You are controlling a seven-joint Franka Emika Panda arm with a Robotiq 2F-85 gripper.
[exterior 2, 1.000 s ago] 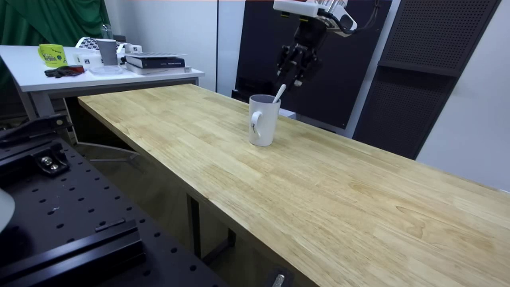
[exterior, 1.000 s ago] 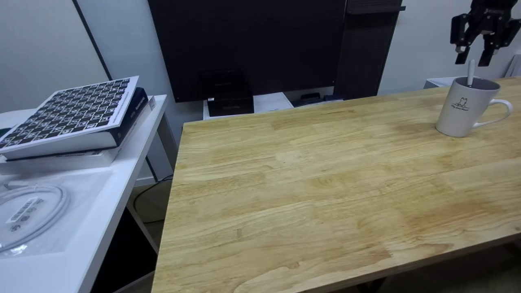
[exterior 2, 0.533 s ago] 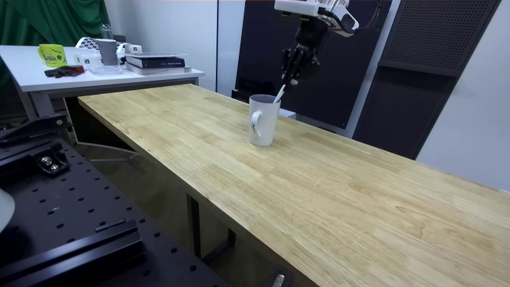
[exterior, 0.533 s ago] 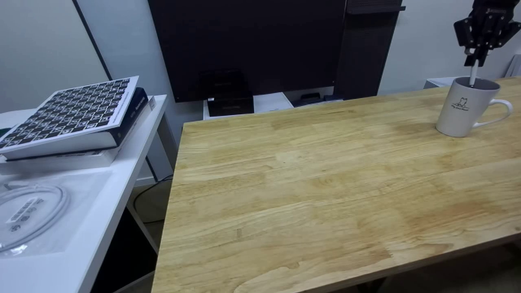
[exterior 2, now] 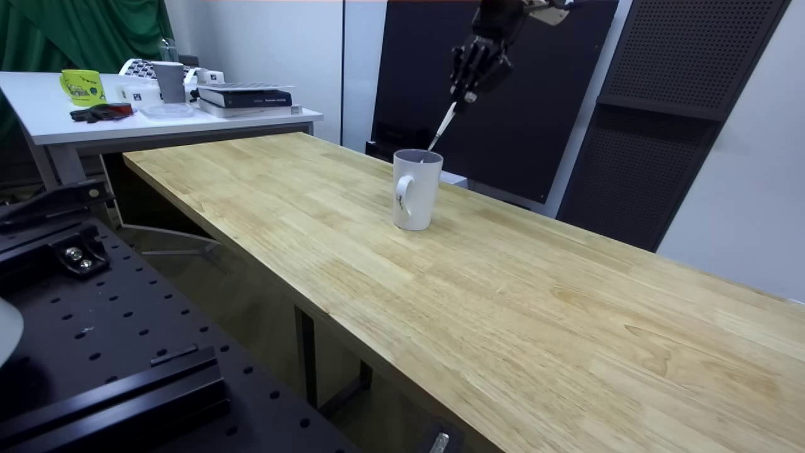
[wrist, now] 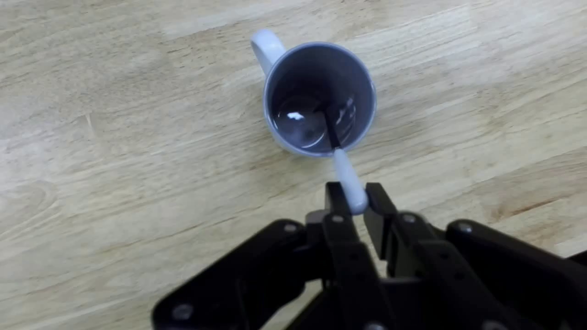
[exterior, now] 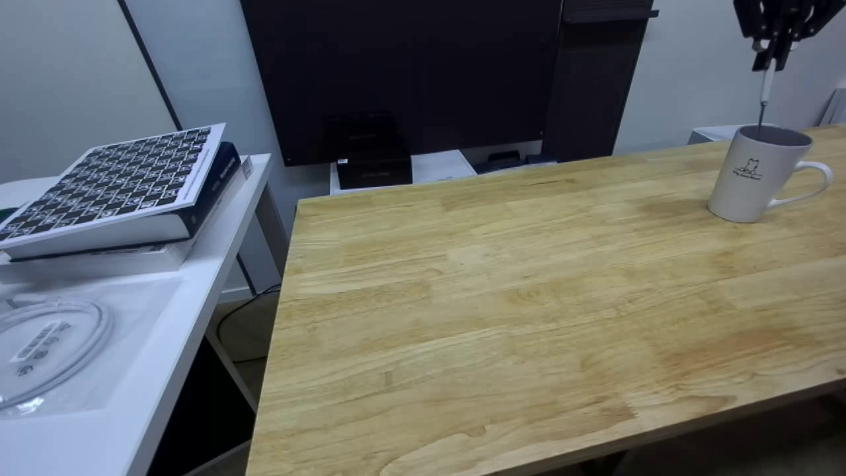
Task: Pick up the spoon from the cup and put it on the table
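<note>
The spoon has a white handle (exterior: 767,84) and a thin grey metal stem; the handle also shows in an exterior view (exterior 2: 446,121) and in the wrist view (wrist: 347,174). My gripper (exterior: 772,63) is shut on the top of the handle, also seen in the wrist view (wrist: 359,196). The spoon hangs tilted, its lower end still inside the mouth of the grey-white cup (exterior: 757,175); its bowl is mostly hidden or dark there. The cup stands upright on the wooden table (exterior: 496,317), below my gripper, its handle pointing away from my fingers in the wrist view (wrist: 267,48).
A white counter (exterior: 165,370) with stacked books (exterior: 112,192) and a bagged cable (exterior: 59,350) stands beside the table. A yellow-green mug (exterior 2: 83,87) and a grey cup (exterior 2: 170,82) stand on it. A dark perforated platform (exterior 2: 144,327) lies near the table's edge.
My gripper was open above the spoon, then closed on its handle. It has since risen, pulling the spoon partly up out of the cup. The cup has not moved.
</note>
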